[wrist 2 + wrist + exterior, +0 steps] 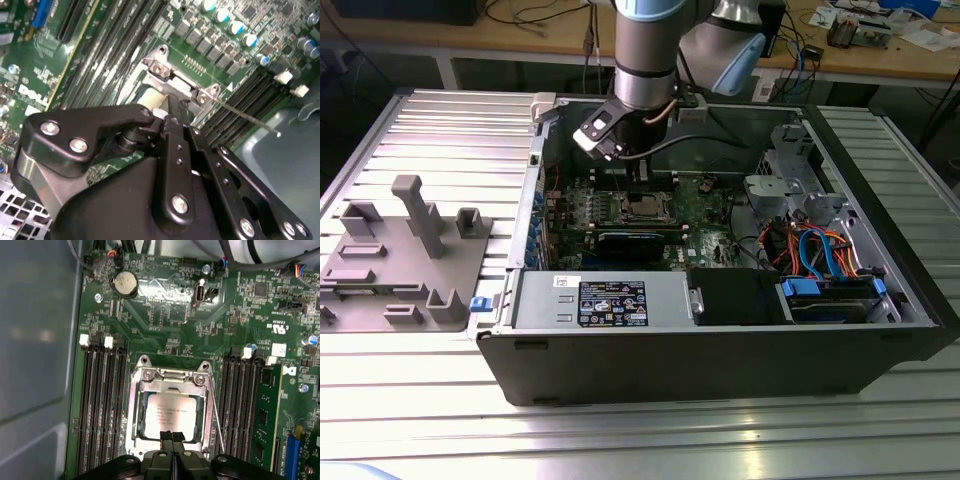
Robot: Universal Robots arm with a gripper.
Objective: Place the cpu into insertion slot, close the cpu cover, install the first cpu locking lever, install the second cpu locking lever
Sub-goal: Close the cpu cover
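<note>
The chip [170, 415] lies flat in its socket [201, 380] on the green board [165, 335], silvery top facing up. The thin silver cover [137, 412] is down around it, and the chip shows through the square cut-out. 1 slim wire lever [216, 415] runs along 1 side of the socket, its free end standing a little off the frame over the black memory slots [240, 410]. Whether it is hooked cannot be told.

The gripper [172, 436] sits right at the edge of the cover, its 2 fingertips [166, 436] pressed together with nothing seen between them. In the second wrist view the fingertips meet just beside the socket's hinge end.

In the exterior view, taking the socket as the centre of the dial, the arm [645, 50] comes straight down from 12 o'clock into the open computer case [720, 355]. A grey box with a label [610, 300] sits at 6 o'clock, and blue and orange cables [820, 250] lie at about 4 o'clock. Well apart at 9 o'clock, outside the case, a grey tray [380, 270] with upright posts rests on the ribbed metal table [450, 130]. A round coin battery [125, 284] sits on the board, apart from the socket.
</note>
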